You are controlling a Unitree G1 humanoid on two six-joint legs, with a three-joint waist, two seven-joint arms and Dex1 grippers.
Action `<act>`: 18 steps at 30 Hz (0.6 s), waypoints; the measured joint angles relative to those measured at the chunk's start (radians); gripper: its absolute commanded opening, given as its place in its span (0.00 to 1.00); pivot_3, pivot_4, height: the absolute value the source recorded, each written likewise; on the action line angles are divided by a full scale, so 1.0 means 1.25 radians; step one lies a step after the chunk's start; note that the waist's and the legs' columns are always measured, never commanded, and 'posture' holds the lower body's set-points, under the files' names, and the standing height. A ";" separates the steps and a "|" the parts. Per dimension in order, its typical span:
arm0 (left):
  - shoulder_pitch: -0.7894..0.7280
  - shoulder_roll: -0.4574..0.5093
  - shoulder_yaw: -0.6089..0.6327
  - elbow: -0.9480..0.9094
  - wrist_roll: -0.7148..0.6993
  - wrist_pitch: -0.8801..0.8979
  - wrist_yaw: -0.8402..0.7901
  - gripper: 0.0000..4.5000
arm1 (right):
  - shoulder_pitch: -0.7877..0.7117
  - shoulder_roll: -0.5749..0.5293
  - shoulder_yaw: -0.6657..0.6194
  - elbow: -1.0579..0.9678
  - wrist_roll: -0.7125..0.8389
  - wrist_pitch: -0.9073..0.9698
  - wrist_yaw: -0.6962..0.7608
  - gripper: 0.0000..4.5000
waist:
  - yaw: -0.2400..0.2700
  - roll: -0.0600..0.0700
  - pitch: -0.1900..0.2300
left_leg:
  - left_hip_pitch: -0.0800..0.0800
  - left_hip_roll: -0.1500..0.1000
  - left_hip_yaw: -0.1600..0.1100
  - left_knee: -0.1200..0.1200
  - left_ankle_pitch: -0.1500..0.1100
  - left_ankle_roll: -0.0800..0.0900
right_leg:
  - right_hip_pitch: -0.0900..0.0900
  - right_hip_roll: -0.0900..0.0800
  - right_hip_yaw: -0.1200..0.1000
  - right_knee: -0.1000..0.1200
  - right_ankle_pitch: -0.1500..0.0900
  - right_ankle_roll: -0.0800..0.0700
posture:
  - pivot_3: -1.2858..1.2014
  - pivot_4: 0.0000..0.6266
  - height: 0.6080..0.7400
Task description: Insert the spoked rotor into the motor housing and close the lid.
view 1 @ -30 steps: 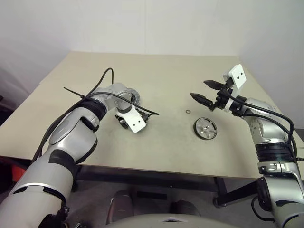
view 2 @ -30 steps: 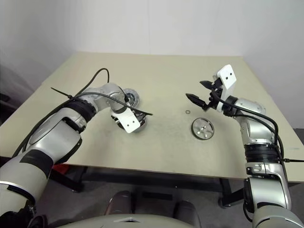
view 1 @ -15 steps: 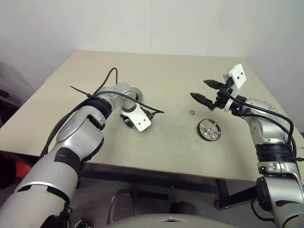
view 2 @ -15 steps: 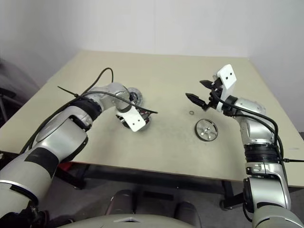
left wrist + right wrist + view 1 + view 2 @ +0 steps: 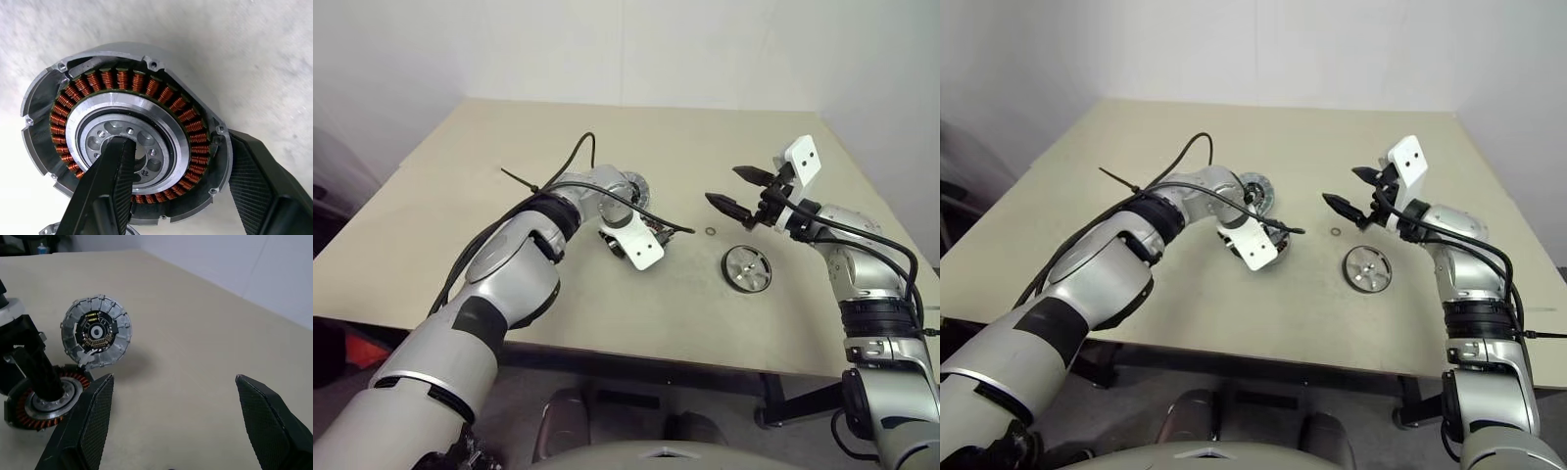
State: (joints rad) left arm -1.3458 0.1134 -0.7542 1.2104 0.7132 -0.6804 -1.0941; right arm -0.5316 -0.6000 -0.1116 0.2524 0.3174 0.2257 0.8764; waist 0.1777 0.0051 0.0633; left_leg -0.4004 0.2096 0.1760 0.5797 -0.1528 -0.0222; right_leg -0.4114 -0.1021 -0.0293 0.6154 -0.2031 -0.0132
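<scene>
Spoked rotor: the spoked rotor (image 5: pixel 745 266) lies flat on the table (image 5: pixel 489 157), at about 4 o'clock from the left gripper. It has a dark rim, and inside I see its silvery spokes with gaps between them.

Motor housing: the motor housing (image 5: pixel 122 81) is in the left gripper, near the middle of the table and well apart from the rotor. Its copper coils stand in a full circle around a silvery inner ring with an open centre. In the left wrist view a grey metal edge with small screw holes goes around the coils. I cannot tell if the housing rests on the table or hangs a little over it.

Lid: the lid (image 5: pixel 96 338) is just beside the housing, at about 12 o'clock from it. It is a grey disc with a dark hub and a small yellow mark, and it looks tilted up on its edge.

Washer: a tiny washer ring (image 5: pixel 710 232) lies on the table at about 11 o'clock from the rotor.

Left gripper: the left gripper (image 5: pixel 178 142) points steeply down and is about half spread. One of its fingers (image 5: pixel 112 186) sits in the housing's open centre and the other is outside the grey edge, so it clamps one side of the housing.

Right gripper: the right gripper (image 5: pixel 729 188) is in the air at about 12 o'clock from the rotor and points level toward the housing. Its fingers are spread wide, with nothing between them.
</scene>
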 measured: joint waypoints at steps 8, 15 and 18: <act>-0.004 -0.048 0.000 0.014 0.003 0.001 0.016 0.52 | 0.020 0.000 -0.004 -0.031 0.001 0.000 -0.012 1.00 | -0.001 0.000 0.000 | 0.000 -0.002 0.000 0.000 0.001 0.003 | 0.000 -0.005 0.000 0.000 0.000 0.000 | 0.52 0.00 1.00; -0.007 -0.050 -0.003 0.043 0.017 0.012 0.023 0.68 | 0.034 0.000 -0.014 -0.049 0.006 0.001 -0.025 1.00 | 0.000 0.000 0.000 | -0.001 -0.002 0.000 0.000 0.001 0.004 | 0.000 -0.005 -0.001 0.000 0.000 0.000 | 0.52 0.00 1.00; -0.011 -0.049 -0.003 0.045 0.017 0.018 0.028 0.87 | 0.035 0.000 -0.020 -0.054 0.010 0.001 -0.028 1.00 | 0.000 0.000 0.000 | -0.001 -0.002 0.000 0.000 0.001 0.004 | 0.000 -0.005 -0.001 0.000 0.000 0.000 | 0.52 0.00 1.00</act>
State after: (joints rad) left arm -1.3592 0.0517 -0.7573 1.2664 0.7344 -0.6582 -1.0595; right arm -0.4874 -0.6000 -0.1367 0.1847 0.3299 0.2269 0.8416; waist 0.1772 0.0049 0.0633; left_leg -0.4015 0.2070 0.1760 0.5798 -0.1517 -0.0173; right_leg -0.4111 -0.1086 -0.0301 0.6157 -0.2031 -0.0128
